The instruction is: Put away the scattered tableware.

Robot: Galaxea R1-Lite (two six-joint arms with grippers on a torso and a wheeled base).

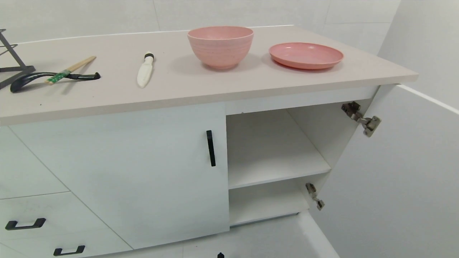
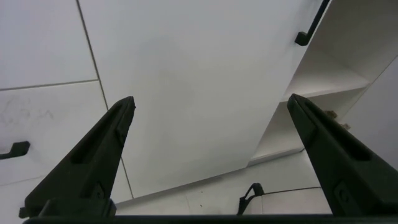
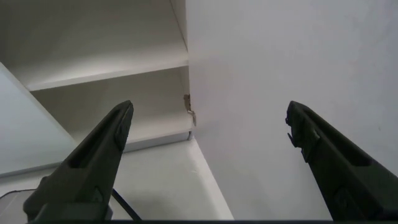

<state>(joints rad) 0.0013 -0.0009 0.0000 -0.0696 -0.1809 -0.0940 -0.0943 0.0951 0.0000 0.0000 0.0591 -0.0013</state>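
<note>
On the beige countertop (image 1: 200, 86) stand a pink bowl (image 1: 220, 46) and, to its right, a pink plate (image 1: 306, 55). A white sheathed knife with a black collar (image 1: 145, 70) lies left of the bowl. Further left, a black ladle (image 1: 43, 78) lies under a pair of wooden chopsticks (image 1: 70, 69). My left gripper (image 2: 210, 106) is open, low in front of the shut white cabinet door (image 2: 186, 87). My right gripper (image 3: 210, 109) is open too, facing the open cabinet's lower shelf (image 3: 124, 106) and the swung-out door (image 3: 292, 93).
The right cabinet compartment (image 1: 267, 154) stands open with two bare shelves; its door (image 1: 401, 172) swings out to the right on metal hinges (image 1: 362, 118). The left door has a black handle (image 1: 211, 148). Drawers with black handles (image 1: 25, 224) sit at lower left. A black rack (image 1: 10, 61) stands at the counter's far left.
</note>
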